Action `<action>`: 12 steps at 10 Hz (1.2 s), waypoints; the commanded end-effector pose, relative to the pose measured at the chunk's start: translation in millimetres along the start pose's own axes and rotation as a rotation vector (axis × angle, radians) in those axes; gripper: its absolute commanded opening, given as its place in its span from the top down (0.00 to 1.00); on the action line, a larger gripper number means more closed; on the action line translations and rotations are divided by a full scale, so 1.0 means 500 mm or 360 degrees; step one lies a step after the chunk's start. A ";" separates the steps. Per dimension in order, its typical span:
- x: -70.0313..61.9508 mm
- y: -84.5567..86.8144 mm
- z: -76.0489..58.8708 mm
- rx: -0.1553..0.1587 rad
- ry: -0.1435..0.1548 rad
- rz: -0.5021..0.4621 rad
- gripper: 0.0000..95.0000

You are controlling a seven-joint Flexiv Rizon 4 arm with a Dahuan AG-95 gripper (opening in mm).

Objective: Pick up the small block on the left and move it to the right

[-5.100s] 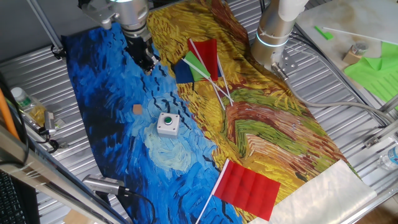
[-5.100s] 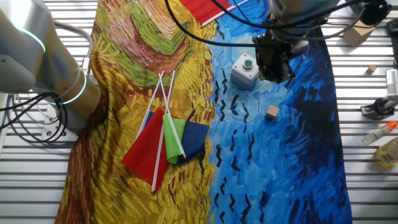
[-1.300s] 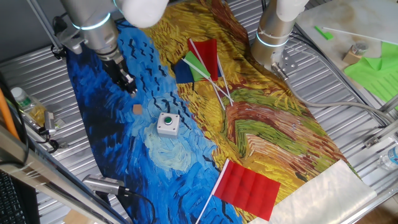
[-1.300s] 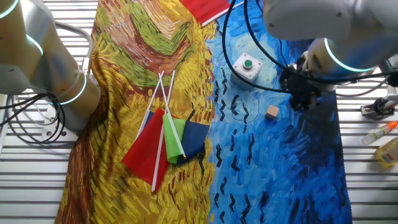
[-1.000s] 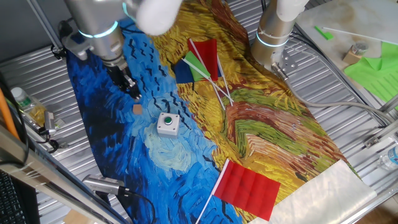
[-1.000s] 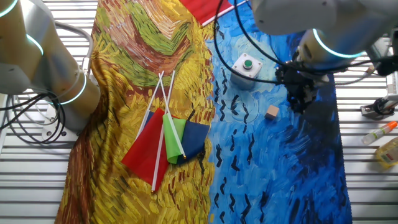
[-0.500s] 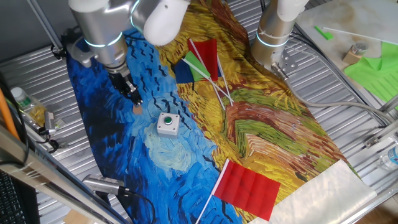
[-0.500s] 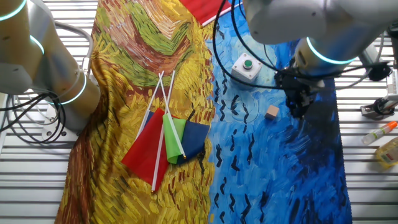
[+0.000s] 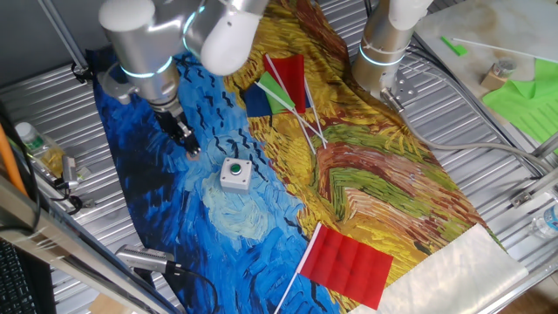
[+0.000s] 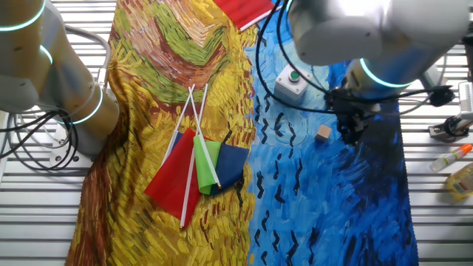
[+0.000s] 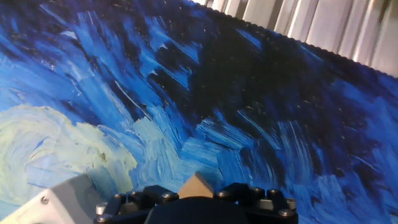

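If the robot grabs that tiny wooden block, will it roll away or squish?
Probably neither. The small block has flat faces and sharp corners, so it should sit still or slide a little on the painted cloth, not roll. It looks like solid wood, so likely stiff and light. Being so tiny beside the gripper, it might slip or twist if pinched off-centre.

Robotics lab. Bench [image 9: 488,166] of slotted aluminium rails, draped with painted-style cloth [image 9: 366,174] in blue and yellow. Second robot arm base [image 9: 384,48] with glowing ring bolted at far edge; cables [image 10: 29,140] trailing over rails. Test props scattered: small flags [image 9: 283,87], white button box [image 9: 235,173]. Bottles [image 10: 462,166] at bench edge.
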State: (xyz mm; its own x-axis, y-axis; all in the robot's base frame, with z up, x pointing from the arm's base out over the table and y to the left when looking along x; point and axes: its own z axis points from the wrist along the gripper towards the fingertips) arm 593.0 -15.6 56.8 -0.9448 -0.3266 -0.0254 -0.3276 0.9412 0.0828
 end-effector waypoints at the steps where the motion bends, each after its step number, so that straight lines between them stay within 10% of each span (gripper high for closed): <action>1: 0.010 0.009 0.009 -0.0006 -0.0006 -0.0030 0.20; 7: 0.034 0.008 0.048 0.0018 -0.0041 -0.0105 0.20; 11: 0.038 0.006 0.056 0.0166 -0.0076 -0.0411 0.20; 12: 0.038 0.006 0.057 0.0172 -0.0083 -0.0425 0.40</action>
State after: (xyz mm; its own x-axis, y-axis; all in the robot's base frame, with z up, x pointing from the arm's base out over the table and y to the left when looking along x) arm 573.1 -15.4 29.2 -0.8454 -0.5278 -0.0819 -0.5283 0.8489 -0.0168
